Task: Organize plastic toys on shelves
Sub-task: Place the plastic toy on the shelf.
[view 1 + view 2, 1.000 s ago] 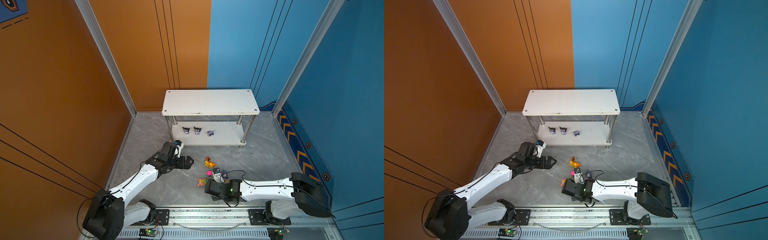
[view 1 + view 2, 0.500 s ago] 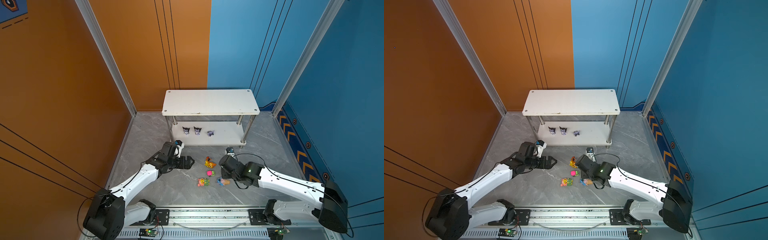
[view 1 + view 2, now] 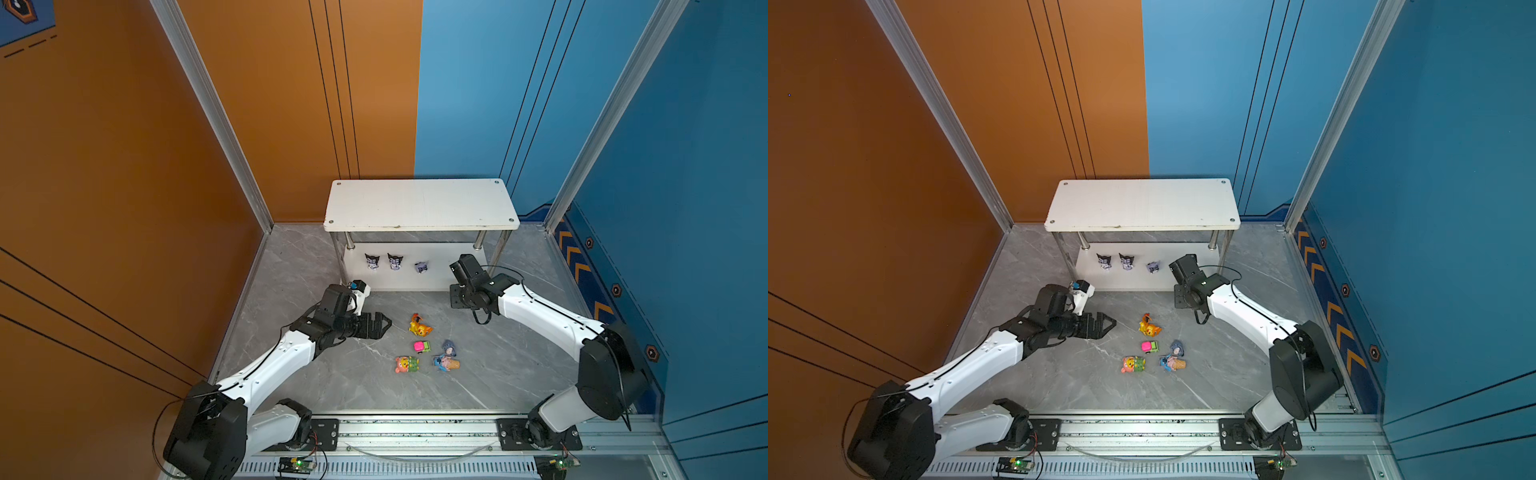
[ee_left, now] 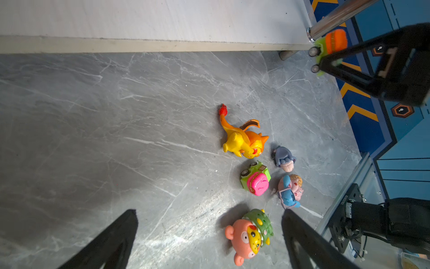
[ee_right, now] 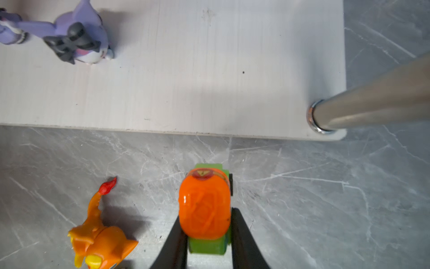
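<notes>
My right gripper [image 5: 208, 216] is shut on a green car with an orange top [image 5: 204, 205]. It holds the car above the floor just in front of the lower board [image 5: 186, 81] of the shelves [image 3: 419, 203], near their right front leg [image 5: 372, 104]. Three black-purple horned toys [image 3: 395, 262] stand on that lower board. On the floor lie an orange dragon [image 3: 419, 325], a pink-topped green car [image 3: 422, 346], a grey donkey [image 3: 449, 346], a blue one on a cone [image 3: 445, 363] and a pink-yellow one [image 3: 406, 364]. My left gripper [image 3: 376, 326] hangs open, left of the dragon, with nothing between its fingers.
The shelves' top board [image 3: 1142, 203] is bare. Orange and blue walls close the cell on three sides. A metal rail [image 3: 415, 428] carrying both arm bases runs along the front edge. Grey marble floor [image 3: 291, 270] lies left of the shelves.
My right arm has swung from the toys near the front rail back to the shelves' right front, carrying the green car. The left arm has not moved.
</notes>
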`<state>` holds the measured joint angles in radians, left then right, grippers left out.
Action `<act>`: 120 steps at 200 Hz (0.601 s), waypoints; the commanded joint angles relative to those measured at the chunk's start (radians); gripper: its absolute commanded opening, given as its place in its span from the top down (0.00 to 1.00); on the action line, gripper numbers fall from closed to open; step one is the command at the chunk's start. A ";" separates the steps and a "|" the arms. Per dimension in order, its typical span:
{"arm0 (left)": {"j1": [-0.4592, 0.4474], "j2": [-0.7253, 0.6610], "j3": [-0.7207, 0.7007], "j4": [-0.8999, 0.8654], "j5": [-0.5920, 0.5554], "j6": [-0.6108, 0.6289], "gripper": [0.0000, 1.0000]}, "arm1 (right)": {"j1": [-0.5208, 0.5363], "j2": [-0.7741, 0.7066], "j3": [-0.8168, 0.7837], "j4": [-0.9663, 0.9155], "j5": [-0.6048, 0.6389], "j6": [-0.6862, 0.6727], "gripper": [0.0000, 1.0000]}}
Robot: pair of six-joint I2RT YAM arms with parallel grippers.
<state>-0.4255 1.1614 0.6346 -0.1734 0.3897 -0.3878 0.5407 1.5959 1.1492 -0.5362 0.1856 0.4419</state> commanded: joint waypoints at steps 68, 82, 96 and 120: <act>-0.004 -0.033 -0.022 0.002 0.035 0.029 0.02 | -0.046 0.191 0.166 0.100 -0.040 -0.044 0.74; -0.004 -0.030 -0.022 0.000 0.032 0.030 0.02 | -0.055 0.201 0.181 0.101 -0.042 -0.042 0.74; -0.004 -0.028 -0.024 0.001 0.032 0.030 0.02 | -0.066 0.216 0.197 0.100 -0.051 -0.042 0.74; -0.004 -0.026 -0.021 0.002 0.034 0.032 0.02 | -0.084 0.255 0.231 0.097 -0.070 -0.047 0.74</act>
<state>-0.4263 1.1351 0.6247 -0.1730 0.4023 -0.3809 0.4755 1.8130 1.3369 -0.4431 0.1413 0.4145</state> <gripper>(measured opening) 0.978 0.277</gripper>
